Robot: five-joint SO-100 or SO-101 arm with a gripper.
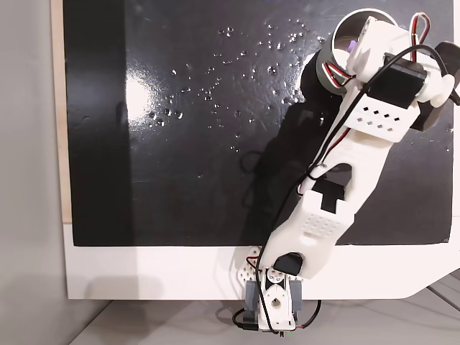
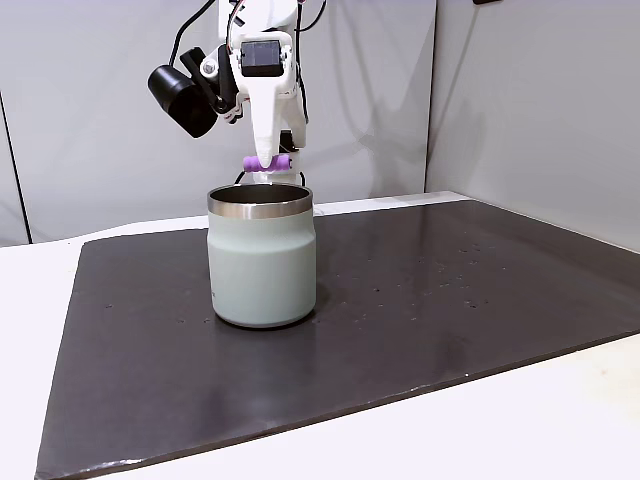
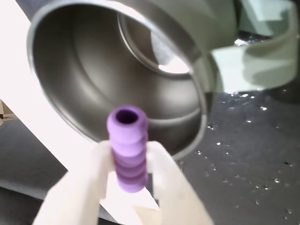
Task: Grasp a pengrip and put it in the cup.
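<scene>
One pengrip [image 3: 127, 147] betw. pincer [image 3: 126, 161] fingers — above cup [image 3: 51, 37] mouth.

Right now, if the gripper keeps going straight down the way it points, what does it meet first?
Probably the shiny steel inside of the round grey-green cup: the gripper, shut on the tiny purple ribbed pengrip, hangs over its open mouth, though depth is uncertain.

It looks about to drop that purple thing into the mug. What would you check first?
1. Pengrip held between the gripper's fingers: ok.
2. Pengrip above the cup's rim, not touching it: ok, fixed view from the side.
3. Pengrip over the opening, not the rim: ok in the top-down fixed view; wrist view unclear.
4. Cup upright on the mat: ok.
5. Cup inside empty: ok.
</scene>
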